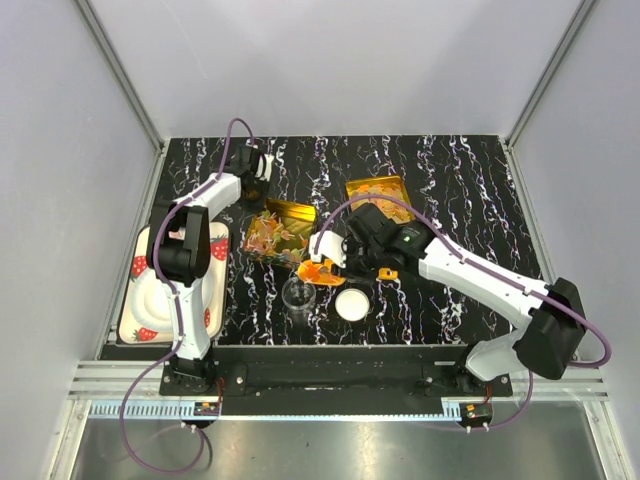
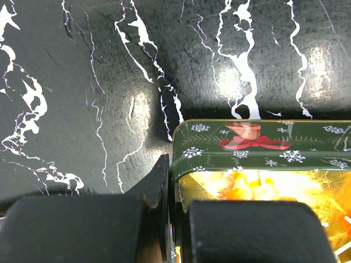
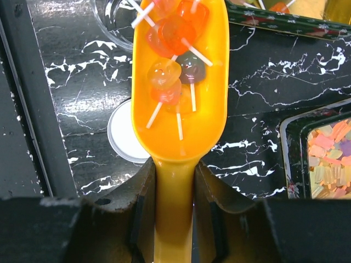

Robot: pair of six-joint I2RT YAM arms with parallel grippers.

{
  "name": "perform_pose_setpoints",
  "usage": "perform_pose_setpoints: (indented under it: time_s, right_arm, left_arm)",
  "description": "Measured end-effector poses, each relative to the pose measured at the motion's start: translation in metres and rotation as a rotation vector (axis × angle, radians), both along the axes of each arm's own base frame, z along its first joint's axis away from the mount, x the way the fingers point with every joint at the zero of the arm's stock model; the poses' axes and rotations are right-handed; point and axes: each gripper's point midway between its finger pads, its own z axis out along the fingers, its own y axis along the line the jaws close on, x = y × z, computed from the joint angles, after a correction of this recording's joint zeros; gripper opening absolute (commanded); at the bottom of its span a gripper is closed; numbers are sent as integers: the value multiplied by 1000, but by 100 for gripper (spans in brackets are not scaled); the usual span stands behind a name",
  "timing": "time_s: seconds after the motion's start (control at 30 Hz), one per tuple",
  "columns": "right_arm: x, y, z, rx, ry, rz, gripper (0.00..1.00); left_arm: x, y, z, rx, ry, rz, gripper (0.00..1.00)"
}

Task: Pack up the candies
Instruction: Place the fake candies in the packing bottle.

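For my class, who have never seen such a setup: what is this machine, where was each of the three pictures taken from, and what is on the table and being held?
Two robot arms are bolted to a black marbled table. One picture looks down from above; the other two come from a camera on each wrist.

The left claw is shut on the wall of a green Christmas tin with candy inside. The right claw grips the handle of an orange scoop carrying small lollipops.

Also on the table are a second tin, a clear cup, a white lid and a strawberry-patterned plate.
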Motion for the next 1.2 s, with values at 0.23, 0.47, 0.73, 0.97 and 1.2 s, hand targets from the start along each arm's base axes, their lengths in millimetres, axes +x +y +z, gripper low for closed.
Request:
perform_pose_setpoints:
  time_s: [0.23,0.47,0.73,0.97,1.2]
  right_arm:
    - [-7,2,-3,-63,-51,24,0]
    - [-7,0,-14,-152,-73,39,0]
    - [-5,1,-18,-213,-103,60,0]
    - [-7,1,-15,-244,-131,79,0]
    - [-10,2,-14,-281,-161,103,0]
  left_arm:
    - [0,0,0,0,0,0,0]
    - [0,0,0,0,0,0,0]
    - [0,0,0,0,0,0,0]
    - [0,0,0,0,-1,0,0]
    - [0,0,0,0,0,0,0]
